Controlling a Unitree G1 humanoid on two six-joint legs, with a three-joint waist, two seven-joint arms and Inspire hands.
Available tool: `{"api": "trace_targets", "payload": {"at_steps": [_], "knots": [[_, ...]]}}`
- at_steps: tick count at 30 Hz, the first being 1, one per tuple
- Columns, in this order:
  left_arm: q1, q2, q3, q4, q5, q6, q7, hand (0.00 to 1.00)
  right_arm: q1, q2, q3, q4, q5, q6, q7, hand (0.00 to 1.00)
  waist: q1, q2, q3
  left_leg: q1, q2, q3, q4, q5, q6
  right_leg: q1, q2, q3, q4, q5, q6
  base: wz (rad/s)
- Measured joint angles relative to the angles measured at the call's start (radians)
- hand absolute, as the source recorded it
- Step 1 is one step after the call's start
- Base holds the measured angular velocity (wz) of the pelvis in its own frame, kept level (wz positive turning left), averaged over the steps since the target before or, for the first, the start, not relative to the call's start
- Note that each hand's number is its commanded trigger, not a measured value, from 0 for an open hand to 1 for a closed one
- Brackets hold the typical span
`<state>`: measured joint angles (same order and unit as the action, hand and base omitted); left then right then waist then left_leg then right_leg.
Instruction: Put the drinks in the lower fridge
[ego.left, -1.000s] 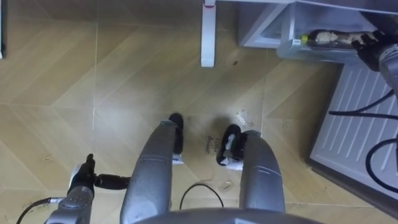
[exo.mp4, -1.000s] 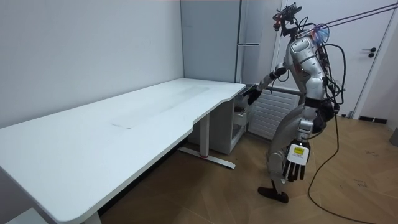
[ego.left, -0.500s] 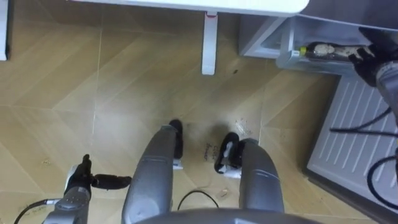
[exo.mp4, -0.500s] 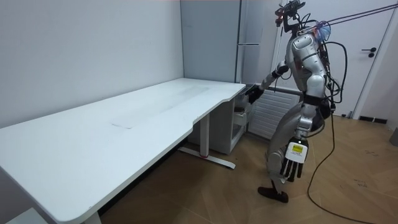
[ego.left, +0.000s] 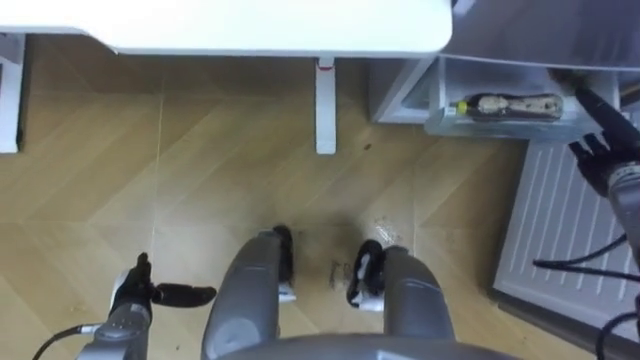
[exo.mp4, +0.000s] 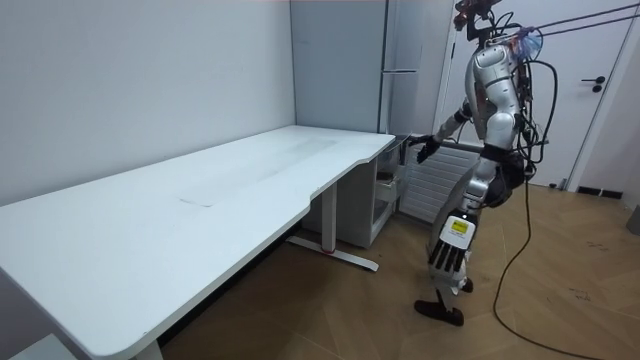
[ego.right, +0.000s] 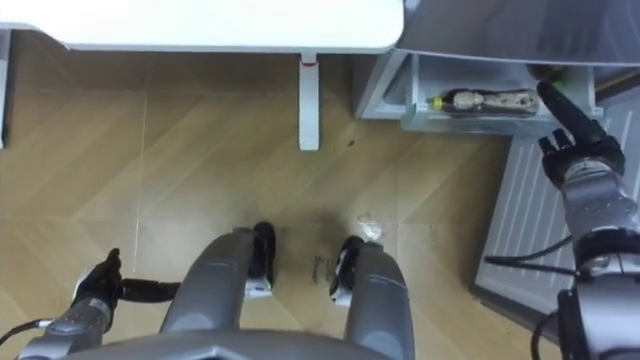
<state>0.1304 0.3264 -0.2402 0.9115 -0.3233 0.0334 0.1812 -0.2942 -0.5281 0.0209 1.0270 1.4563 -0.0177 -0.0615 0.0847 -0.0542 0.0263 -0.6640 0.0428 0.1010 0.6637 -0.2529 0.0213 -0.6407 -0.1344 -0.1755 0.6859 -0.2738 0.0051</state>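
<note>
While the robot stands by the corner of the white surface (exo.mp4: 200, 190), facing the open lower fridge (ego.left: 398, 85), the drink bottle (ego.left: 505, 104) lies on its side in the fridge's clear tray (ego.left: 440, 122), yellow cap toward the surface; right robot hand (ego.right: 572, 135) is held near the tray's right end, fingers straight, holding nothing; left robot hand (ego.left: 150, 294) hangs at the robot's side, fingers straight, empty.
</note>
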Motion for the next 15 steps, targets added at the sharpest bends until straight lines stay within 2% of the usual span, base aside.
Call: {"api": "trace_targets", "payload": {"at_steps": [3,6,8,10,13,15], "knots": [[0.006,0.000,-0.002,0.013,-0.027,0.000,-0.019,0.00,0.076,0.055,-0.005,-0.052,0.033,-0.010,0.010,0.00,-0.009,0.022,-0.0062,0.036,-0.002,0.007,-0.017,-0.001,-0.001,0.029,0.000,0.005,-0.010,0.000,0.001,-0.03],[0.009,-0.001,-0.001,0.010,-0.037,-0.006,-0.020,0.00,0.093,0.093,-0.005,-0.058,0.043,-0.017,0.011,0.00,-0.018,0.033,-0.0067,0.053,-0.001,0.010,-0.025,-0.001,-0.002,0.043,0.001,0.007,-0.014,0.000,0.001,-0.04],[0.009,-0.008,0.002,0.012,-0.036,-0.019,-0.020,0.00,0.121,0.136,-0.004,-0.055,0.044,-0.035,0.023,0.00,-0.022,0.040,-0.0080,0.090,-0.001,0.010,-0.052,0.003,-0.006,0.079,0.004,0.005,-0.042,0.003,0.001,0.00],[0.007,-0.017,0.003,0.022,-0.036,-0.031,-0.026,0.00,0.136,0.168,-0.004,-0.030,0.044,-0.038,0.041,0.00,-0.026,0.045,-0.0078,0.120,-0.001,0.009,-0.068,0.004,-0.006,0.112,0.007,0.003,-0.061,0.006,0.003,0.00],[-0.007,-0.041,0.005,0.054,-0.036,-0.047,-0.044,0.00,0.156,0.182,-0.003,0.003,0.061,-0.037,0.061,0.00,-0.026,0.058,-0.0108,0.143,-0.002,0.011,-0.084,0.005,-0.005,0.139,0.010,0.004,-0.085,0.012,0.008,0.00],[-0.010,-0.043,0.006,0.062,-0.035,-0.048,-0.047,0.00,0.156,0.183,-0.003,0.031,0.070,-0.037,0.080,0.00,-0.026,0.062,-0.0092,0.153,-0.002,0.012,-0.092,0.006,-0.004,0.151,0.010,0.002,-0.096,0.014,0.009,0.00]]}}
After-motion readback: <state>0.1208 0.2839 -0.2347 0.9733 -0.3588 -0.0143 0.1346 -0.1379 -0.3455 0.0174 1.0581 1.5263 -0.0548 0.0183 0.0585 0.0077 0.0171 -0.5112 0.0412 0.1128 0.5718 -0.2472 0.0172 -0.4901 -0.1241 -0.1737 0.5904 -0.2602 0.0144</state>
